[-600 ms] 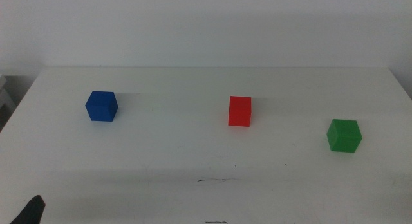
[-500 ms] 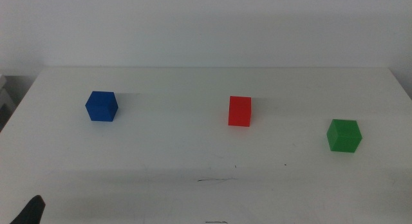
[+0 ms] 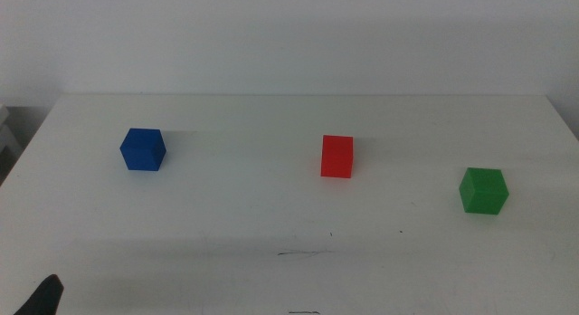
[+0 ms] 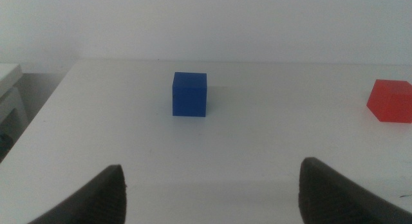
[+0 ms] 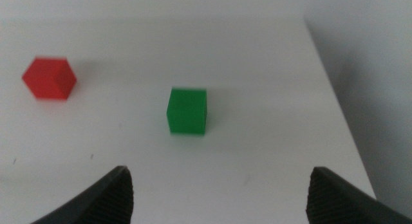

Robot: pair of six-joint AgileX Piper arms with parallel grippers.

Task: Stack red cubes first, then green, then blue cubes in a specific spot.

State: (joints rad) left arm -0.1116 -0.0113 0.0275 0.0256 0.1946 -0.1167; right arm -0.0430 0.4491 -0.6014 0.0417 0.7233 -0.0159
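Red cube (image 3: 336, 157) (untouched) beyond left gripper (image 4: 212, 185)

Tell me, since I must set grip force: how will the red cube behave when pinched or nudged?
The red cube looks solid with flat matte faces, so it probably stays rigid and resists slipping. It sits flat on the white table, so a nudge would likely slide it, not roll it. Being small, it is probably light.

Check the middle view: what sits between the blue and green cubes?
The red cube stands between the blue cube and green cube, touching neither; otherwise bare white table.
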